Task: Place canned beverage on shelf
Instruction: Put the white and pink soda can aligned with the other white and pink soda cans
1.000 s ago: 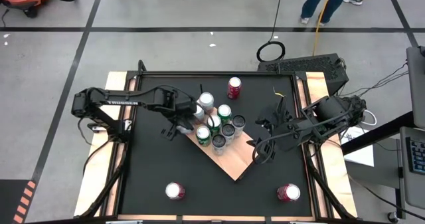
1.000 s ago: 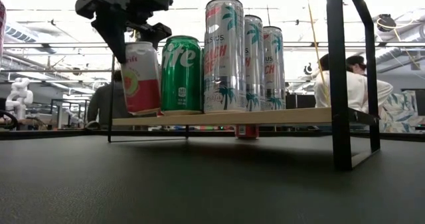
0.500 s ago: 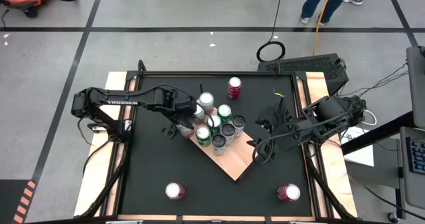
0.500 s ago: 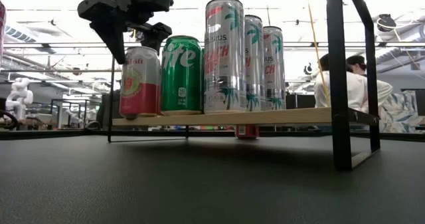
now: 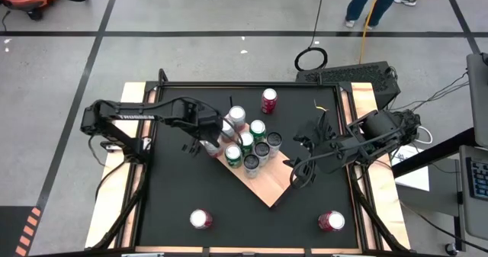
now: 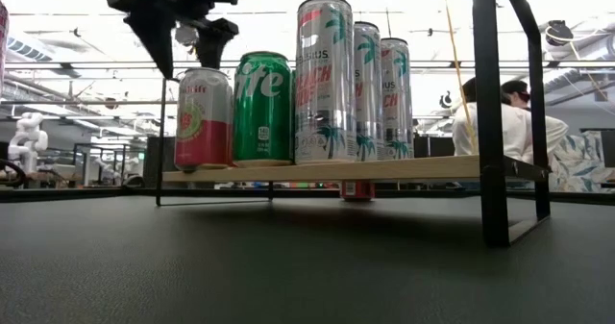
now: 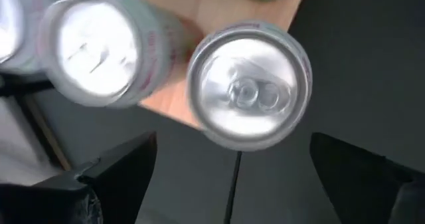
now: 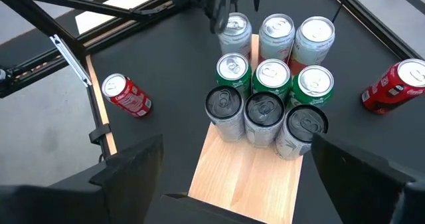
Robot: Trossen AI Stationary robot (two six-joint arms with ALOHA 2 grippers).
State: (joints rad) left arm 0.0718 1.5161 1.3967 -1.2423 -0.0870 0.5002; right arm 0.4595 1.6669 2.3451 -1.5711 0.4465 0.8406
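The shelf [image 5: 264, 187] is a tan board on black rods [image 6: 384, 167], set cornerwise on the black table. Several cans stand on it in a cluster. The pink-and-green can [image 6: 203, 118] stands upright on its base at the board's left corner [image 8: 234, 27]. My left gripper [image 6: 183, 47] hangs open just above it, fingers pointing down on either side of its top [image 7: 249, 84] without touching. My right gripper [image 5: 300, 173] waits open, raised over the board's right corner, its fingers [image 8: 133, 174] wide apart.
Red cans stand on the table: one beyond the shelf [image 5: 268, 101], one near the front left [image 5: 200, 220], one near the front right [image 5: 331, 221]. The near half of the board [image 8: 239, 177] is bare. People stand and sit beyond the table [image 6: 500, 122].
My left gripper has opened and let go of the pink-and-green can, then risen a little above it. The can, tilted in the grip a second ago, now stands upright on the shelf's left corner.
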